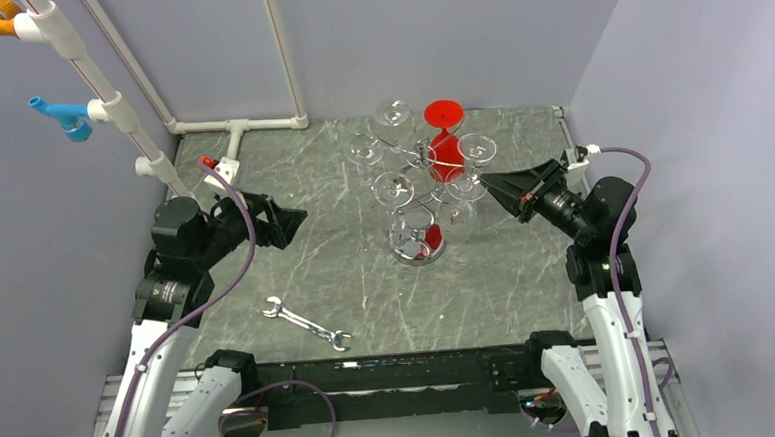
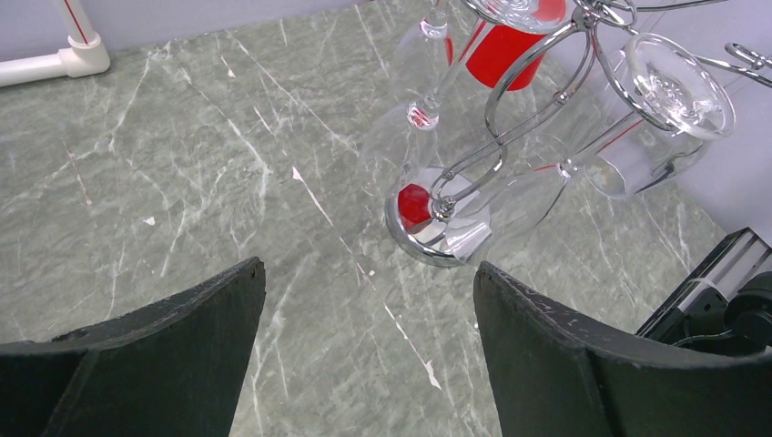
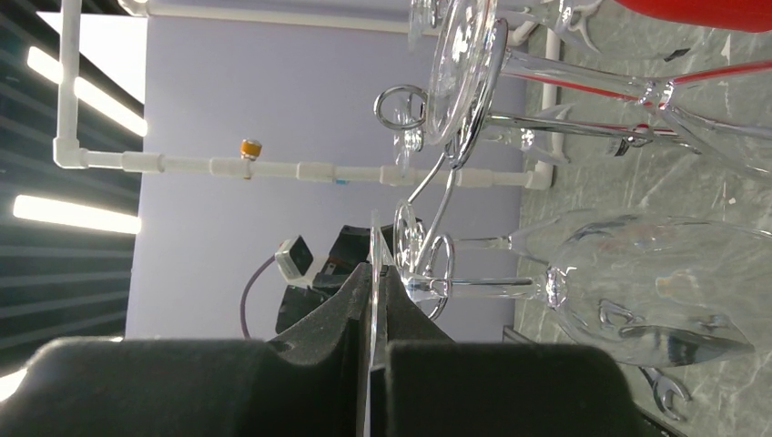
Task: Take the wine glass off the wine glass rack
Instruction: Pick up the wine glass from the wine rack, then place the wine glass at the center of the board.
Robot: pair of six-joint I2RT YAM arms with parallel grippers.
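The wine glass rack is a chrome wire stand with a round shiny base, at the table's middle; it also shows in the left wrist view and the right wrist view. Several clear glasses and one red glass hang upside down from its arms. My right gripper is shut on the thin foot of a clear wine glass that still hangs on the right-hand arm; its stem runs through the wire loop. My left gripper is open and empty, left of the rack, above the table.
A silver wrench lies on the marble table near the front edge. A white PVC pipe frame stands along the back and left side. Purple-grey walls close in the back and right.
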